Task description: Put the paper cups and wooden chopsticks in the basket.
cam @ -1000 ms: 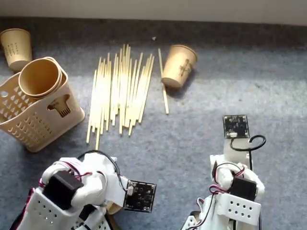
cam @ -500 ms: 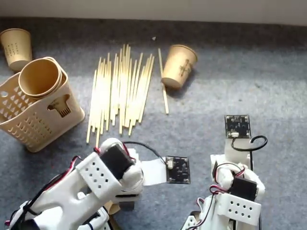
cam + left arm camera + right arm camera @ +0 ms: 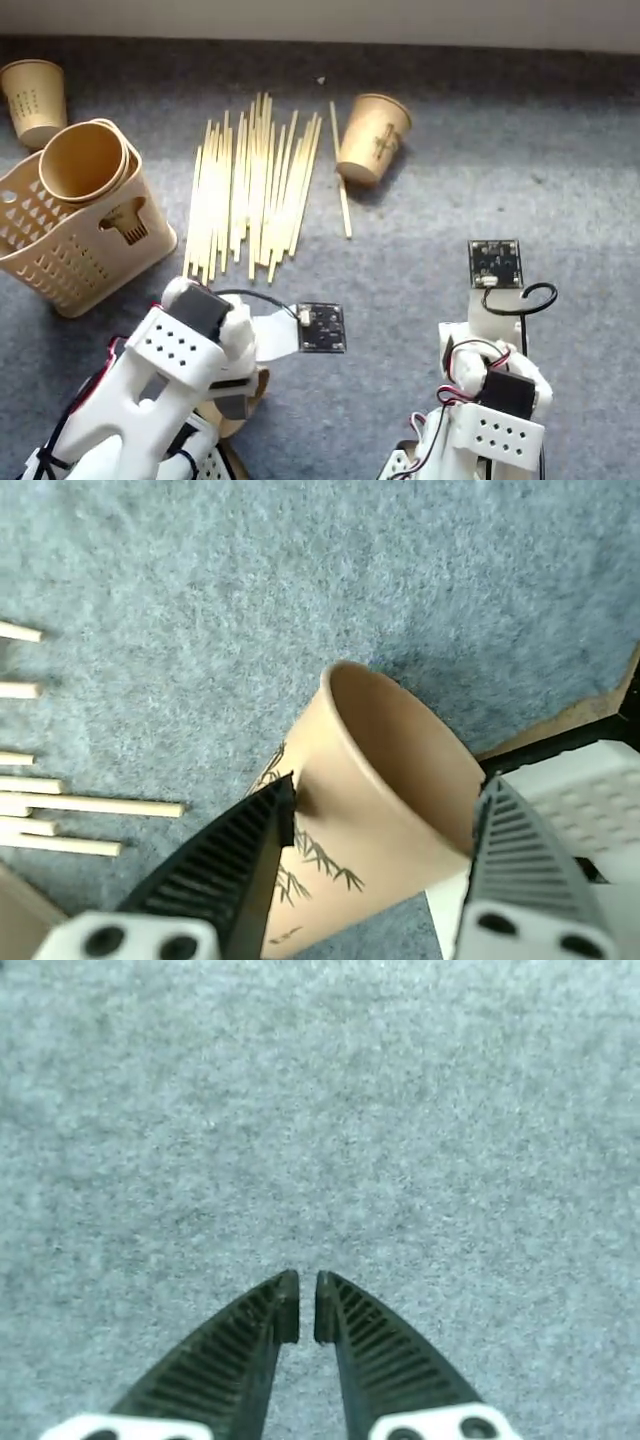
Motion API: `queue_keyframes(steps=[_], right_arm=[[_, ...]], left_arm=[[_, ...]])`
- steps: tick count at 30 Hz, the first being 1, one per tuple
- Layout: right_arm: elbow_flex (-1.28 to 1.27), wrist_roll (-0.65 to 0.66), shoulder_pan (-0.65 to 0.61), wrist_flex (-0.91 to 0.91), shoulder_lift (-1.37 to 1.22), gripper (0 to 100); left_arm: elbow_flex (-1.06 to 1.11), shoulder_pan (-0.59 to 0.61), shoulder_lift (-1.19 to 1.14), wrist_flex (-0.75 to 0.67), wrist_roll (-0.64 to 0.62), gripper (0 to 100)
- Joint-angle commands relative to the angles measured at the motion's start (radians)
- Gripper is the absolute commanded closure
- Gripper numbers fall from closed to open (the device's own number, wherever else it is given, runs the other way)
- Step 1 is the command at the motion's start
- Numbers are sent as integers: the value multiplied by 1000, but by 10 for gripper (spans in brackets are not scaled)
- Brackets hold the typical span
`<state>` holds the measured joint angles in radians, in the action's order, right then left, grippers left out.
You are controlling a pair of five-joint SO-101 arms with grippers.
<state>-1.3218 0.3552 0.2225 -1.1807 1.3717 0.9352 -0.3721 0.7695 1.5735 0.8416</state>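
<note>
- High view: you are working the cup step; nested cups [image 3: 85, 160] are sitting in the basket [image 3: 70, 265], and chopsticks [image 3: 250, 190] are lying beside it.
- Left wrist view: your left end effector [image 3: 390, 785] is standing spread around 1 tipped paper cup [image 3: 380, 820]; next you are likely needing a gentle, square squeeze.
- Right wrist view: your right end effector [image 3: 300, 1305] is sitting pressed together over bare carpet [image 3: 300, 1110].

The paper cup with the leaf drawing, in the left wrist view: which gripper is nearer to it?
Left. The left gripper has its open jaws on either side of the paper cup. The right gripper is shut over bare carpet, away from it.
</note>
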Motion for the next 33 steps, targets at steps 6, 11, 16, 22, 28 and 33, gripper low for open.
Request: queue_keyframes(steps=[6, 11, 16, 22, 28, 33], right_arm=[[7, -9, 8, 15, 12, 949], [7, -9, 8, 1, 12, 949], [7, -9, 7, 1, 12, 949], [7, -9, 7, 1, 12, 949], [7, -9, 7, 1, 12, 949], [7, -9, -5, -1, 12, 949]], left_arm=[[4, 41, 1, -15, 29, 752], [-41, 165, 8, -17, 68, 879], [-163, 437, 5, -20, 229, 880], [-341, 753, 1, -23, 396, 880], [-323, 1009, 1, -201, 439, 880], [-176, 1119, 1, -345, 439, 880]])
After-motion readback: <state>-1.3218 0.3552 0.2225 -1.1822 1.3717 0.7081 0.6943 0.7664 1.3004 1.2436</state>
